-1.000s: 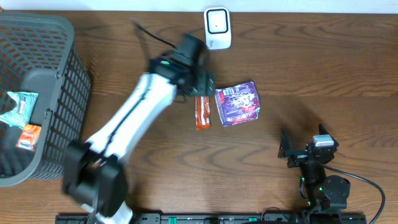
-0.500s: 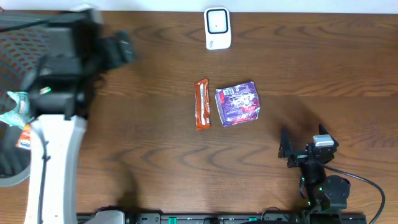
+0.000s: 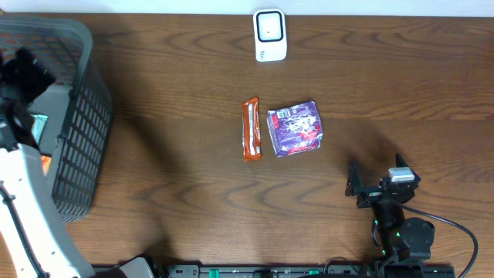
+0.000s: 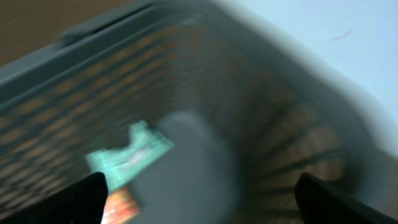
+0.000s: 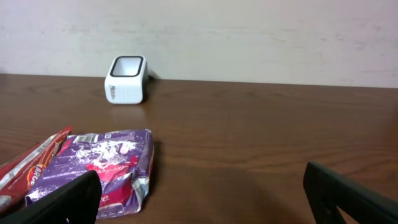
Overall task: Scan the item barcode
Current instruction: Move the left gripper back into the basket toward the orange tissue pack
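An orange snack bar [image 3: 252, 129] and a purple packet [image 3: 295, 129] lie side by side mid-table, with the white scanner [image 3: 270, 35] at the far edge. My left gripper [image 3: 21, 68] hovers over the grey basket [image 3: 81, 131] at the far left. It is open [image 4: 202, 205] with nothing between its fingers. Below it in the blurred wrist view lie a teal packet [image 4: 130, 152] and an orange item [image 4: 118, 202]. My right gripper [image 3: 376, 182] rests open near the front right, empty [image 5: 202, 202]. It faces the purple packet [image 5: 102, 165], the bar [image 5: 34, 165] and the scanner [image 5: 126, 79].
The basket's tall mesh walls [image 4: 280, 124] ring the left gripper's view. The teal packet [image 3: 35, 127] shows inside the basket from above. The left arm's white link [image 3: 23, 216] runs along the table's left edge. A pale wall stands behind the table.
My left arm has swung from beside the orange bar at mid-table leftward to above the basket. The bar, purple packet and right arm have stayed still.
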### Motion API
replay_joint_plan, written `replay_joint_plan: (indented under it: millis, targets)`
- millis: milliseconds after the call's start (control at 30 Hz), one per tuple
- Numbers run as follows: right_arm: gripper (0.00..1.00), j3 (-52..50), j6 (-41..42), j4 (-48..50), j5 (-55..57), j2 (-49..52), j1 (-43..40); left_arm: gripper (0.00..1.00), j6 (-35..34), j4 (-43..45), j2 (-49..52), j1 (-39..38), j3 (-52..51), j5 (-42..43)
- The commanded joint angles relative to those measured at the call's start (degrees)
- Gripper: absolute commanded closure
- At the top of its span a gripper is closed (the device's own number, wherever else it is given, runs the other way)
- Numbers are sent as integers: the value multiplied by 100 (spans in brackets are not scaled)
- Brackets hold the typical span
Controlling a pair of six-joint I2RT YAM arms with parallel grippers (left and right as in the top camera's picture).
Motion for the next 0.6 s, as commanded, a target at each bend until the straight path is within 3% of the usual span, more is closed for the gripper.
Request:
replay_joint_plan:
  millis: [0, 367, 567]
  targets:
    - [1, -13, -66, -22, 26, -7, -68, 4, 990, -275, 264, 262, 22, -811]
    - [1, -13, -66, -22, 26, -7, -68, 7, 1220, -743, 1154, 616, -269, -1134]
    - [1, -13, -66, -22, 26, -7, -68, 15, 824, -1021, 1740, 678, -267, -1134]
